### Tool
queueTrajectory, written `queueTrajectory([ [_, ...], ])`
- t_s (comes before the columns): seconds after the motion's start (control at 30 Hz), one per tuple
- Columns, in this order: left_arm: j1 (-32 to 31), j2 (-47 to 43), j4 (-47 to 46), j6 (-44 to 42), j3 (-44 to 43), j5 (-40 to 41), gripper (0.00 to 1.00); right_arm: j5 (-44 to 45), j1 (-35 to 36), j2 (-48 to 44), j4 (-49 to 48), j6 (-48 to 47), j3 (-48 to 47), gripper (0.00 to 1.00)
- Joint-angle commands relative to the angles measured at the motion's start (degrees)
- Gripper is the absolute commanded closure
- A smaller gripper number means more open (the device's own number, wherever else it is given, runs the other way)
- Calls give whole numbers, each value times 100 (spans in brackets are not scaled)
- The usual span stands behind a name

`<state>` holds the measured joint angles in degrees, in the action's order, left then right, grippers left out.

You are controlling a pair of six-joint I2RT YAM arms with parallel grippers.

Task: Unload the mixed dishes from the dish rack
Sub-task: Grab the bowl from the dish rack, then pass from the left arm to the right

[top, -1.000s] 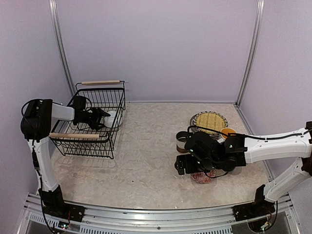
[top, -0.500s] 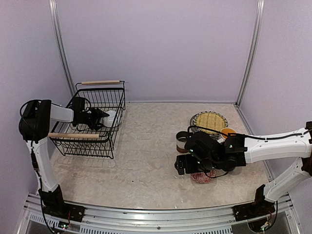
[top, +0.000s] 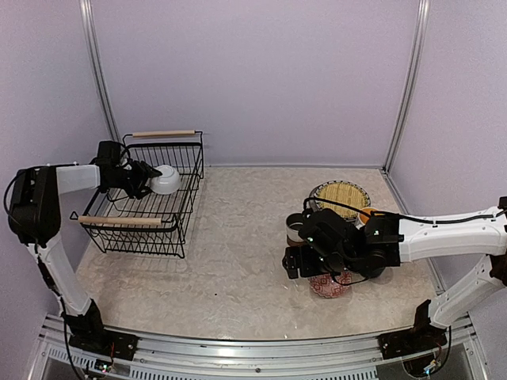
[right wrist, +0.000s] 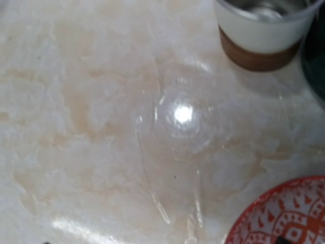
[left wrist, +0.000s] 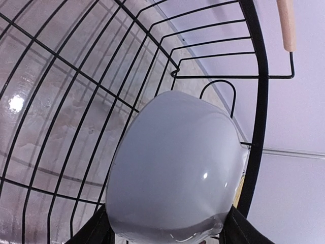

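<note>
At the left of the overhead view, the left arm is reaching over the dish rack point(top: 142, 237), a black wire basket with a light wooden handle point(top: 164, 133) along its far side and another point(top: 119, 221) along its near side. The left gripper point(top: 149, 176) is holding the white bowl point(top: 166, 180), its fingers point(left wrist: 94, 231) clamped on the rim from either side. In the left wrist view the bowl's rounded underside point(left wrist: 177, 168) is facing the camera and filling the lower middle of the frame, with the rack's wires behind it. Seen from above, the bowl is sitting inside the rack's outline, toward its upper right corner. In the lower right of the overhead view, the right gripper point(top: 297, 267) is hanging low over the pale marbled worktop point(top: 238, 261), its fingers standing apart and gripping nothing. Just beside it a red-and-white patterned dish point(top: 329, 286) is lying on the worktop, and a small brown-and-white cup point(top: 295, 228) is standing above it in the frame. Farther up and to the right, a yellowish woven-look plate point(top: 341, 196) is lying flat, with an orange-lined mug point(top: 369, 214) showing at its lower right edge.
</note>
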<state>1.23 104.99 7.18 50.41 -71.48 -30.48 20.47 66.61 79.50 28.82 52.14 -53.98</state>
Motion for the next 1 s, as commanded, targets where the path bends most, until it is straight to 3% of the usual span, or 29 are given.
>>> queueTrajectory([
  [0.0, 61, -651, 603, -677, -270, 200, 70, 231, 58, 59, 149, -183, -299, 8],
  [0.33, -81, -1764, 800, -1511, -612, -405, 70, 603, 45, 460, 397, -872, -1304, 5],
  [0.47, -589, -2043, 897, -2123, -717, -547, 71, 433, -73, 694, 164, -1216, -1719, 4],
  [0.67, -1221, -2504, 938, -2882, -630, -501, 71, -373, -566, 915, -353, -1671, -2255, 4],
  [0.97, -1868, -3074, 1020, -3469, -280, -184, 72, -2630, -1563, 984, -1679, -1842, -2346, 3],
])
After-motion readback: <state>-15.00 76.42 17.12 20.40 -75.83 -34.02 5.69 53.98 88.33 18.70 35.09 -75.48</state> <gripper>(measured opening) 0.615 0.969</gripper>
